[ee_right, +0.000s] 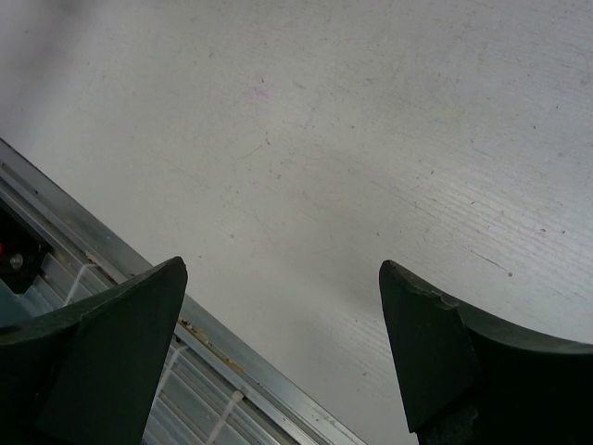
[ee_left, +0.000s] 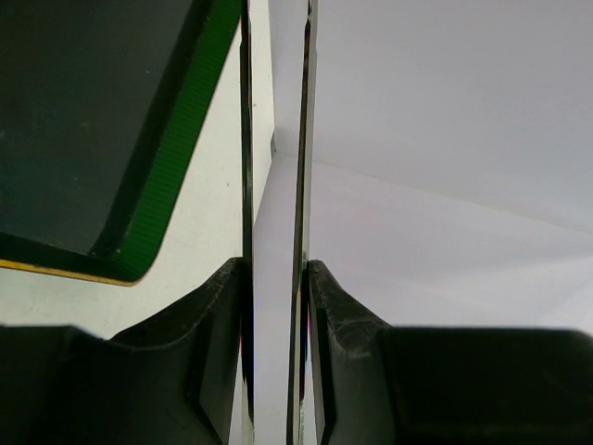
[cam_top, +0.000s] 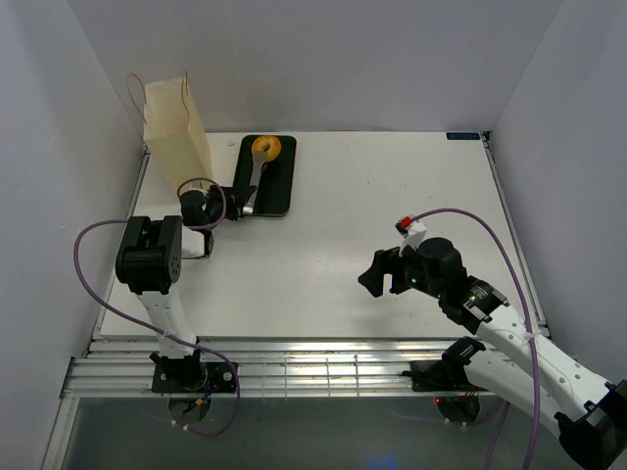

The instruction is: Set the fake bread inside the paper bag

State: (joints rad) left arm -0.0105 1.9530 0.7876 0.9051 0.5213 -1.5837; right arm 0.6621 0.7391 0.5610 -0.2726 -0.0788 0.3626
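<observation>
Bright, even overhead light, faint shadows; the left hand (ee_left: pixel 276 185) looms blurred

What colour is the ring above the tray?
Orange-brown. The ring is held in the tongs above the far end of the black tray; the top external view shows it best.

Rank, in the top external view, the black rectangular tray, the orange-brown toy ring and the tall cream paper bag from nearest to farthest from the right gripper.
1. black rectangular tray, up and left of the right gripper.
2. orange-brown toy ring, above the tray's far end.
3. tall cream paper bag, standing at the far-left corner.
</observation>
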